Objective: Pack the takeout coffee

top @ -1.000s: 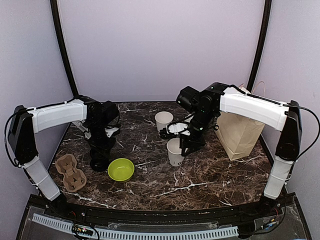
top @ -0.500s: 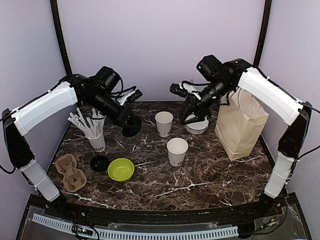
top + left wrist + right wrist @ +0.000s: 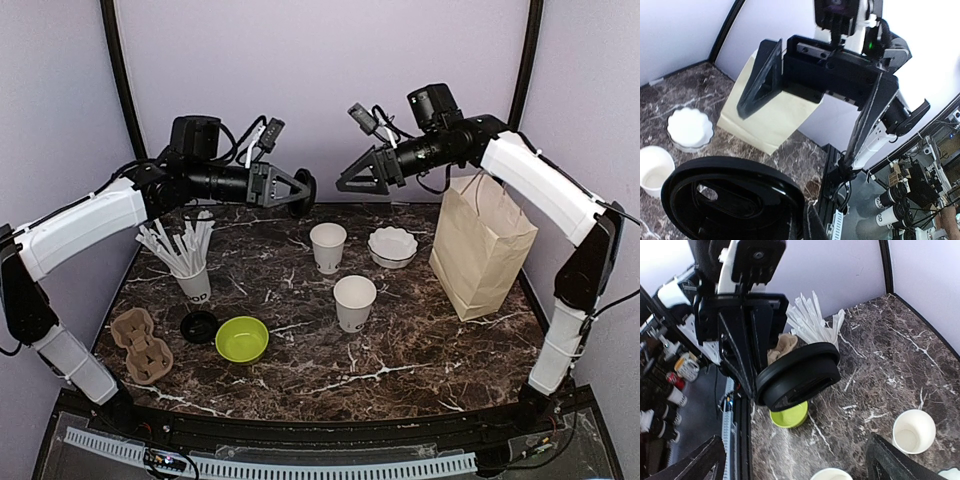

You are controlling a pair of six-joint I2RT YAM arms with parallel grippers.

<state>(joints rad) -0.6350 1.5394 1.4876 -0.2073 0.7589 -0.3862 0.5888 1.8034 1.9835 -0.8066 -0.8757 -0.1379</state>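
Two white paper cups stand open and lidless on the marble table, one farther back (image 3: pixel 327 246) and one nearer (image 3: pixel 354 302). My left gripper (image 3: pixel 290 188) is raised high over the back of the table and shut on the rim of a black lid (image 3: pixel 305 193), which fills the lower left of the left wrist view (image 3: pixel 735 200). My right gripper (image 3: pixel 345 180) is also raised, open wide, and points at that lid (image 3: pixel 797 375) from a short gap away. A second black lid (image 3: pixel 199 325) lies flat on the table left of the green bowl.
A tan paper bag (image 3: pixel 480 245) stands at the right with a white scalloped bowl (image 3: pixel 392 246) beside it. At the left are a cup of white straws (image 3: pixel 193 280), a brown pulp cup carrier (image 3: pixel 140 345) and a lime-green bowl (image 3: pixel 242 339).
Both arms rose from the table. The left came up holding a black lid. The right left the nearer cup, lifted and spread its jaws wide facing the lid.
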